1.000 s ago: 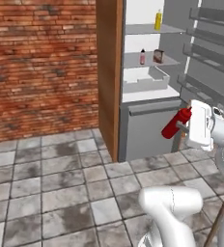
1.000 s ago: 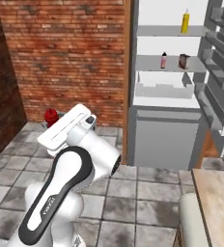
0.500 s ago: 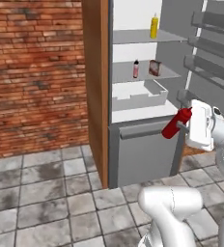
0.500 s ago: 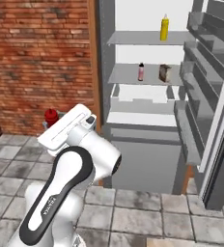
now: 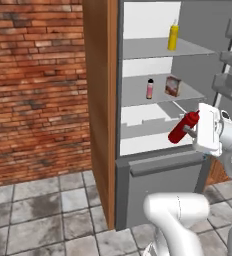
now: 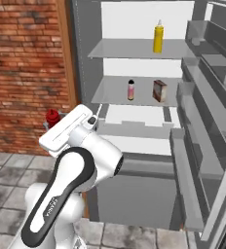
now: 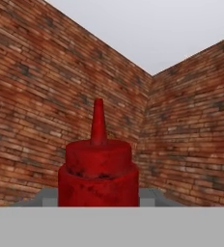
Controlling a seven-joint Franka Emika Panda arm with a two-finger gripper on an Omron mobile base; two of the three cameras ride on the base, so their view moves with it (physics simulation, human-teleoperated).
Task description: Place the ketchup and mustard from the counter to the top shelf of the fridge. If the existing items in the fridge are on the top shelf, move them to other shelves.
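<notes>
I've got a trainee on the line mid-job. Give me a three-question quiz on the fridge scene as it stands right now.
1. True or false: the mustard already stands on the top shelf of the fridge.
2. What does the gripper hold? A) the pink bottle B) the ketchup C) the brown box
3. Fill in: the pink bottle and the brown box stand on the ____ shelf from the top.

Key:
1. True.
2. B. The ketchup is clamped in the gripper, in front of the open fridge.
3. Second.
</notes>
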